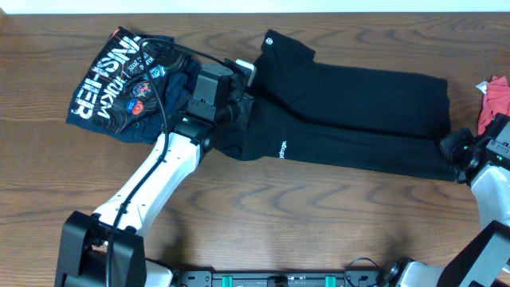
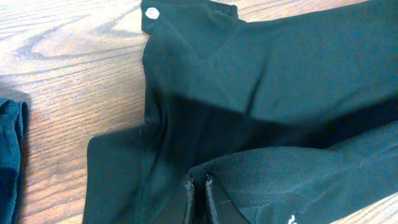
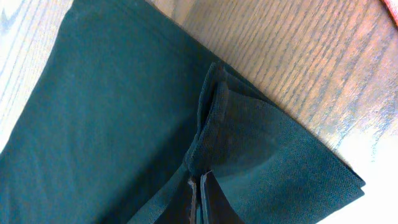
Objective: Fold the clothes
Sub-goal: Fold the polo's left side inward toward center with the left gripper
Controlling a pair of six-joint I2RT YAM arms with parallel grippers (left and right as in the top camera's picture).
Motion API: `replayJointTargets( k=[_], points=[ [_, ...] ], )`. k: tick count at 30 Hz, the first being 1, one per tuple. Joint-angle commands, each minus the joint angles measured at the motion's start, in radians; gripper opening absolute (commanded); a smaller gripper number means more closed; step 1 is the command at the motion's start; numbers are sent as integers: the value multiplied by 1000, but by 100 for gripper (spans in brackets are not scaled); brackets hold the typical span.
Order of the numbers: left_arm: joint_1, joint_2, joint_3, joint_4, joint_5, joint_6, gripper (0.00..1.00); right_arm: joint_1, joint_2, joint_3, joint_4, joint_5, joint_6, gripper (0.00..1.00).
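The black T-shirt [image 1: 358,104] lies folded into a long band across the middle of the table, its white round logo [image 1: 269,36] at the far left corner. My left gripper [image 1: 243,104] is at the shirt's left end. In the left wrist view that gripper [image 2: 199,186] is shut, pinching a folded edge of the black T-shirt [image 2: 280,74]. My right gripper [image 1: 456,150] sits at the shirt's right end. In the right wrist view it [image 3: 198,183] is shut on a bunched fold of the same black T-shirt [image 3: 112,112].
A navy printed garment [image 1: 119,84] lies folded at the far left, just behind my left arm, and its edge [image 2: 9,155] shows in the left wrist view. A red garment [image 1: 496,94] sits at the right table edge. Bare wood [image 1: 319,215] runs along the front.
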Motion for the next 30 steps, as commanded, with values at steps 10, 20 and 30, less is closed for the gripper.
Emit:
replayJointTargets(
  k=[10,20,30],
  points=[
    [8,0,18,-208,-41,-95,72,10,5,17,-2,7,10,1],
    [2,17,-44,-331,82,-44,70,10,5,17,-2,7,10,1],
    [-34,176,-48,-250,160,-27,43,10,5,17,-6,7,10,1]
  ],
)
